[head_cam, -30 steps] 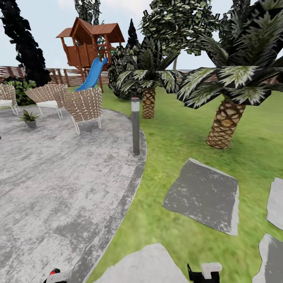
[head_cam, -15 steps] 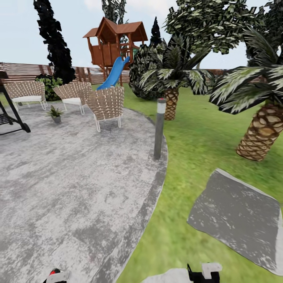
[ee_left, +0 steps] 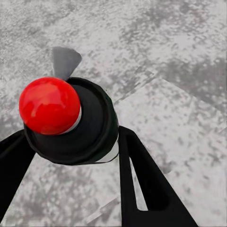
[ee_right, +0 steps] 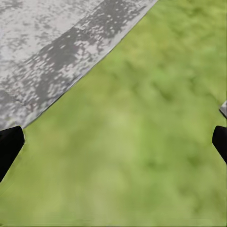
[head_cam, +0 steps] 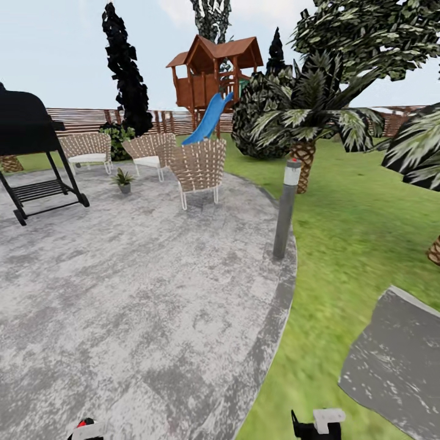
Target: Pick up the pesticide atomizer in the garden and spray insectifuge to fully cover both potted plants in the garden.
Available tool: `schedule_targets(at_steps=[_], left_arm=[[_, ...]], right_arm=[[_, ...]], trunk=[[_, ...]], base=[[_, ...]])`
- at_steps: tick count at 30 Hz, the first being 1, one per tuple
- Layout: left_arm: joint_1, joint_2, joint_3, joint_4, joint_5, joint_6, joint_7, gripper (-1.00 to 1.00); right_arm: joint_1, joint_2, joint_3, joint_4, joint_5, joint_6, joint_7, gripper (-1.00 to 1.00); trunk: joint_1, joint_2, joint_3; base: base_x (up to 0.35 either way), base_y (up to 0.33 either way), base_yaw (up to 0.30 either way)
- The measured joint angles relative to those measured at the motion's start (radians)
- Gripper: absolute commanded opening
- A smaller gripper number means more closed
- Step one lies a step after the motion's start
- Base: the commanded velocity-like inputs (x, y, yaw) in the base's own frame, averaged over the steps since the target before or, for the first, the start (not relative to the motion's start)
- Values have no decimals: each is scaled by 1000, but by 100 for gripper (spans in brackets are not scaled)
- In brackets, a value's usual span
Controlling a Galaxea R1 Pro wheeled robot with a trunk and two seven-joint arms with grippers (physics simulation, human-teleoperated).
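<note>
The patio (head_cam: pixel 134 293) spread grey and mottled, with one potted plant (head_cam: pixel 124 181) on its far side, just beside the wicker chairs (head_cam: pixel 198 168) and to the right of the black grill (head_cam: pixel 30 146). A grey lamp post (head_cam: pixel 285 208) stood at the patio's edge (lawn (head_cam: pixel 354 226) beyond it). The left hand (ee_left: pixel 71 156) hung above the patio stone with its fingers apart. The right hand (ee_right: pixel 113 142) was spread wide over grass.

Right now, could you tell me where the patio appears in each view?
Head view: patio spans left and centre.
Left wrist view: grey ground behind the red knob.
Right wrist view: grey wedge beside lawn.
Shared landmark: patio edge meeting lawn.
</note>
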Motion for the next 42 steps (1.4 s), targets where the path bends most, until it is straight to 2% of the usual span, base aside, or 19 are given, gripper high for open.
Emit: schedule_targets(at_steps=[19,42], left_arm=[[0,0,-1,0,0,0,0,-100],[0,0,0,0,0,0,0,-100]], right_arm=[[0,0,0,0,0,0,1,100],[0,-3,3,2,4,0,6,100]], trunk=[[0,0,0],[0,0,0]], base=[[312,116,271],[314,108,14]])
